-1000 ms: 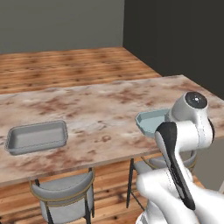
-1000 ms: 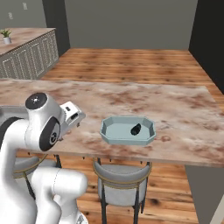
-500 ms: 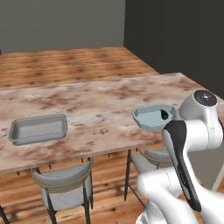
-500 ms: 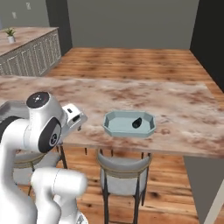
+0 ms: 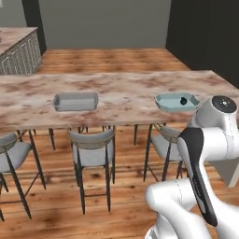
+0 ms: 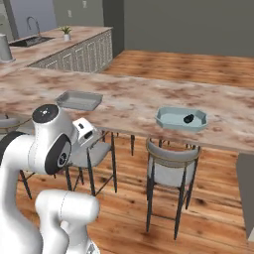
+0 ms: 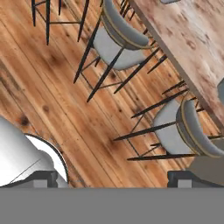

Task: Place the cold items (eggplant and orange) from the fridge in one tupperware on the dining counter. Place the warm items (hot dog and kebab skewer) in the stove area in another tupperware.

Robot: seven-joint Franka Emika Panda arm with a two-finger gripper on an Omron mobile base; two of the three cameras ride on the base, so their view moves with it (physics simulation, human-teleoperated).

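The dining counter point(image 5: 121, 91) of pinkish marble runs across both base views. On it a pale blue tupperware point(image 5: 168, 103) holds a small dark eggplant point(image 5: 183, 100). From the right base view the same tupperware point(image 6: 171, 120) and eggplant point(image 6: 188, 118) sit right of centre. A shallow grey tupperware point(image 5: 59, 101) lies empty further left, also as a grey tray point(image 6: 69, 101). My gripper point(image 7: 111, 179) is open with nothing between its fingertips point(image 7: 43, 177), pointing down at the wooden floor beside the counter's edge point(image 7: 188, 35). The orange, hot dog, kebab skewer and fridge are out of view.
Grey stools point(image 5: 92, 140) point(image 6: 171, 158) stand tucked along the counter's near side, two of them below the hand point(image 7: 122, 37). A kitchen counter with a sink point(image 6: 34, 37) and a plant lies at the back left. Open wooden floor point(image 6: 119, 208) separates me from the stools.
The whole picture has shifted: the base has backed away from the counter, so the stools and floor now show. The gripper stays open and empty.
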